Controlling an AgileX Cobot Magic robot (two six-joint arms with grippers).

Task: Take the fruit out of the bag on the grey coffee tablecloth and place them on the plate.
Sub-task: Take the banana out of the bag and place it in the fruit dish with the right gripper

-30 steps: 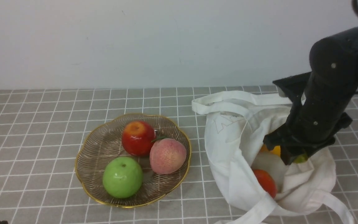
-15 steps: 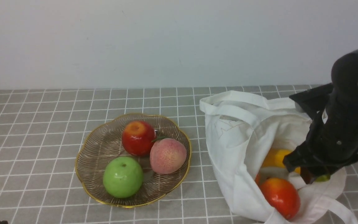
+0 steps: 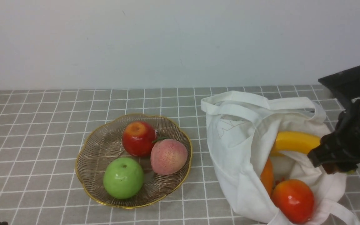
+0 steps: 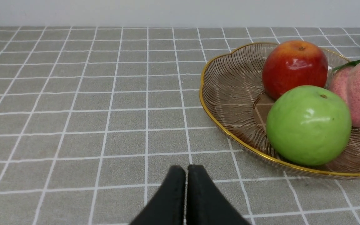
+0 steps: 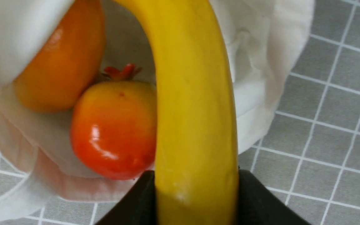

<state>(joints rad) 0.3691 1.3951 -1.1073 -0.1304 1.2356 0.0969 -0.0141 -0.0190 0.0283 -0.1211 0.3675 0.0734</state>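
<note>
The right gripper is clamped on the yellow banana. The left gripper is empty, with its tips together. The far end of the banana is inside the white bag. The red-orange fruit and an orange fruit lie in the bag too. The plate sits on the grey cloth, to the left of the bag. It holds a red apple, a green apple and a pink peach.

I think the job now is to pull the banana out. The arm should go slowly and slide it toward the open side of the bag, so the cloth does not catch and come along. Then it should lift the banana high over the straps. A firm but soft squeeze would be best, as it may swing or get bruised.

The bag has a thin line drawing, but I can't read any words or brand on it.
</note>
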